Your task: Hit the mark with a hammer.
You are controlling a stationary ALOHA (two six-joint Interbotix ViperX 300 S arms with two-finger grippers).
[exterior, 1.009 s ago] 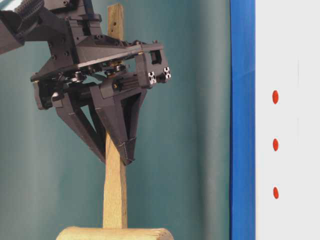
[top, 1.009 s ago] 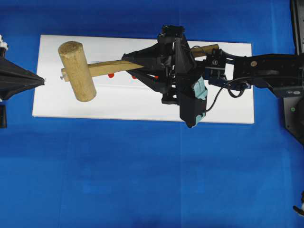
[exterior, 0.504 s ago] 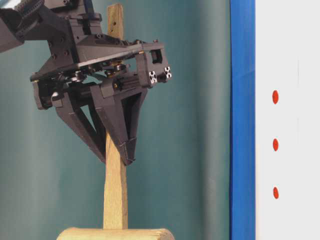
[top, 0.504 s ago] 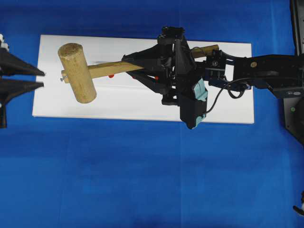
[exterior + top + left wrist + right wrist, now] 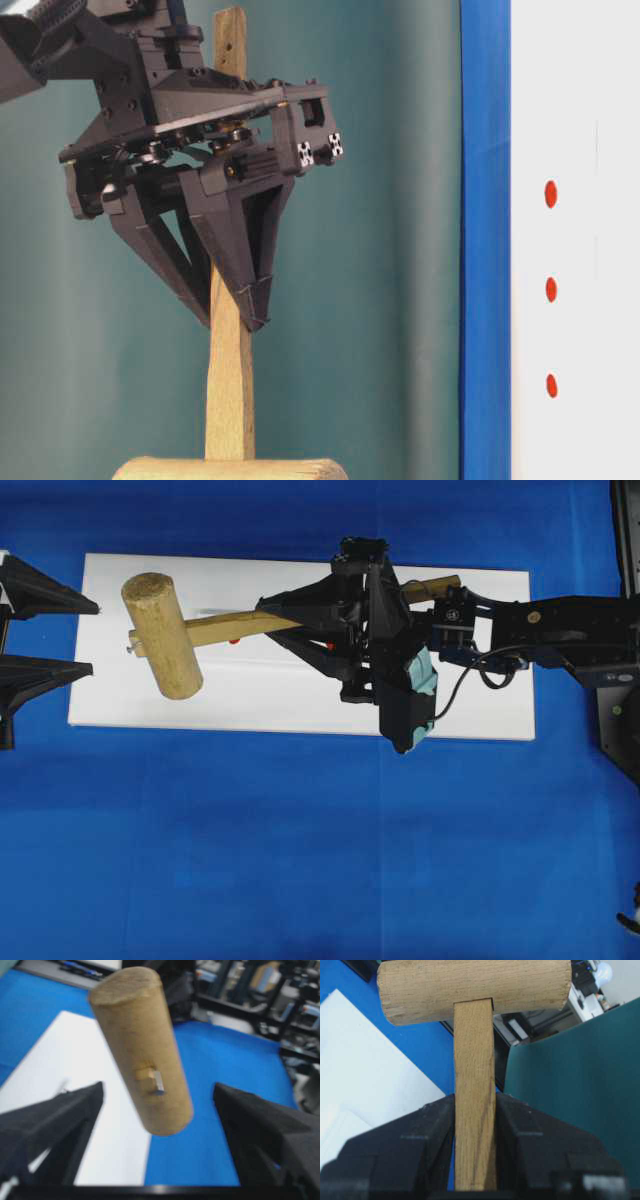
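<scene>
Hammer (image 5: 175, 630): your right hand (image 5: 285, 620) pinches its handle partway along; the head sticks out past the fingertips, lifted off the white board (image 5: 250, 705), over the board's left part in the overhead view.
Right hand: its two black fingers (image 5: 410, 1145) press on either flat side of the handle, as you see in the right wrist view. The handle's free end pokes out behind the hand, toward the arm.
Left hand (image 5: 45, 630): spread wide at the left edge of the overhead view, holding nothing. It sits just left of the hammer head, apart from it, and the head faces the gap between its fingers (image 5: 55, 1120).
Around it: the white board lies on the blue table (image 5: 300, 860). You can see a red dot (image 5: 233, 639) peeking out just under the handle, and three red dots (image 5: 550, 290) in a row on the board in the table-level view.
In the way: the right hand and the handle cover part of the row of dots from above.
Look of the hammer: light-brown wood, thick round head, long flat straight handle. A small metal pin (image 5: 158, 1083) juts from the side of the head facing the left hand.
</scene>
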